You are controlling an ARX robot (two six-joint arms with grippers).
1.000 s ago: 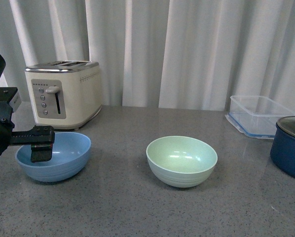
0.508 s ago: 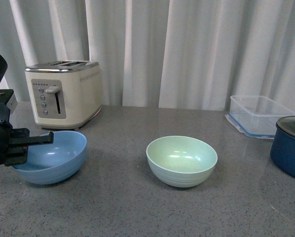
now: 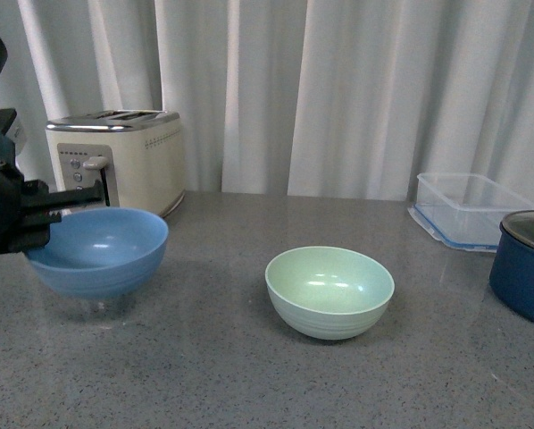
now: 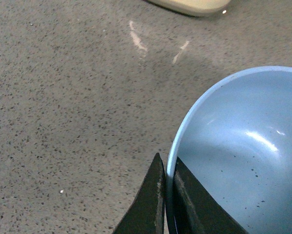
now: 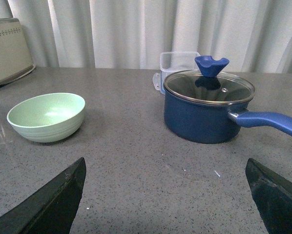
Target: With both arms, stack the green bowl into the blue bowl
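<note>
Blue bowl hung clear of the grey countertop just in front of the cream toaster, with a faint shadow beneath it. The front view showed only one black finger reaching across its rim. The left wrist view showed the left gripper closed tightly on that rim, one finger inside and one outside. The green bowl sat upright and empty on the countertop, well to the right of the toaster and nearer the camera. Only the right wrist view showed the right gripper, its fingers spread wide and holding nothing. It also showed all but the handle's end of the lidded navy pot, which stood far from the toaster and which the front view cropped.
</note>
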